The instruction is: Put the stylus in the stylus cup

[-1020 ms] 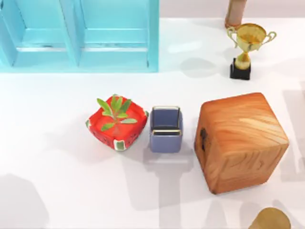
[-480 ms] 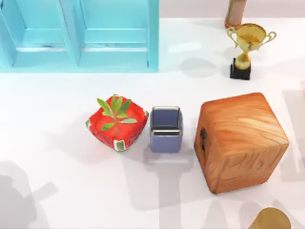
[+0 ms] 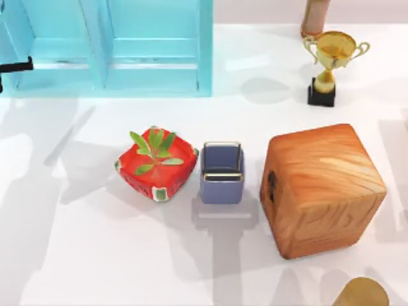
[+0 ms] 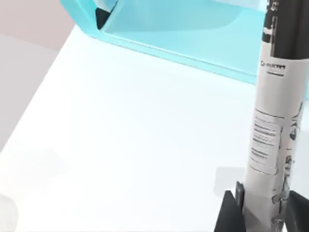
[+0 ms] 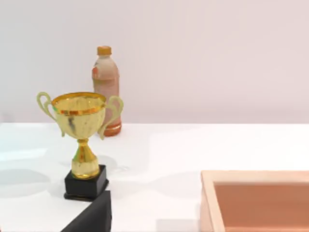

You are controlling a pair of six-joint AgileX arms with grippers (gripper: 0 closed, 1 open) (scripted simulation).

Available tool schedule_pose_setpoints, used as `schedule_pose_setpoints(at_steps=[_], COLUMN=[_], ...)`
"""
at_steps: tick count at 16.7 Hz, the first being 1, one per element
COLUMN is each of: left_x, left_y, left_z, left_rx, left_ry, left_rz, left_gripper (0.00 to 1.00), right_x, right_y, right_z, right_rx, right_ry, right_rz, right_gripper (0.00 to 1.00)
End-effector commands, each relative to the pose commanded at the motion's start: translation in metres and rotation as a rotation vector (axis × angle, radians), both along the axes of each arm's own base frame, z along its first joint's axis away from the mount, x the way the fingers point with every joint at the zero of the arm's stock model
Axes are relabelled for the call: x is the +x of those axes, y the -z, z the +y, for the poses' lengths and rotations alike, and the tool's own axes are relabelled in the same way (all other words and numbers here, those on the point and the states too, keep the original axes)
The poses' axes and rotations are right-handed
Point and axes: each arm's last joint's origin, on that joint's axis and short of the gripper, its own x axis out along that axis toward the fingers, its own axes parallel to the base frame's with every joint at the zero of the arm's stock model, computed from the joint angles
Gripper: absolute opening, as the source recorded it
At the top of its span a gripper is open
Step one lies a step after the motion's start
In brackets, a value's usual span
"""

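Left tool [image 4: 260, 212] newly at table's far-left edge, clamping upright stylus [image 4: 275, 96], right parked.

Wooden block [image 3: 322, 189]; trophy [image 3: 331, 65]; watermelon pot [image 3: 157, 163]; bottle [image 5: 107, 90].

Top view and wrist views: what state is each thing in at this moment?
stylus: clamped in the left end effector, not in the cup
stylus cup: upright, empty
watermelon pot: upright, holding its plant, beside the cup
wooden block: resting on the table, apart from the cup
trophy: upright
bottle: upright, capped
right end effector: idle, away from the trophy
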Motion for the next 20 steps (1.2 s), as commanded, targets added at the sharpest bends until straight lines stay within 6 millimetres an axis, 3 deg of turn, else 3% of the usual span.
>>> schedule_pose_setpoints(at_steps=[3,5,8,10,12,15,17,20], left_x=[0.016,0.008,-0.028,-0.061,-0.094,-0.131,-0.143,-0.143], left_y=[0.007,0.012,0.021,0.027,0.033,0.040,0.042,0.042], left_z=[-0.100,-0.168,-0.259,-0.306,-0.341,-0.372,-0.380,-0.380], left_rx=[0.164,0.221,0.238,0.220,0.193,0.157,0.146,0.146], left_ry=[0.064,0.084,0.082,0.065,0.044,0.014,0.004,0.004], left_rz=[-0.205,-0.349,-0.542,-0.643,-0.715,-0.778,-0.793,-0.793], left_gripper=[0.00,0.00,0.00,0.00,0.00,0.00,0.00,0.00], right_x=[0.000,0.000,0.000,0.000,0.000,0.000,0.000,0.000], right_y=[0.000,0.000,0.000,0.000,0.000,0.000,0.000,0.000], right_z=[0.000,0.000,0.000,0.000,0.000,0.000,0.000,0.000], right_rx=[0.000,0.000,0.000,0.000,0.000,0.000,0.000,0.000], right_ry=[0.000,0.000,0.000,0.000,0.000,0.000,0.000,0.000], right_rz=[0.000,0.000,0.000,0.000,0.000,0.000,0.000,0.000], right_gripper=[1.00,1.00,1.00,1.00,1.00,1.00,1.00,1.00])
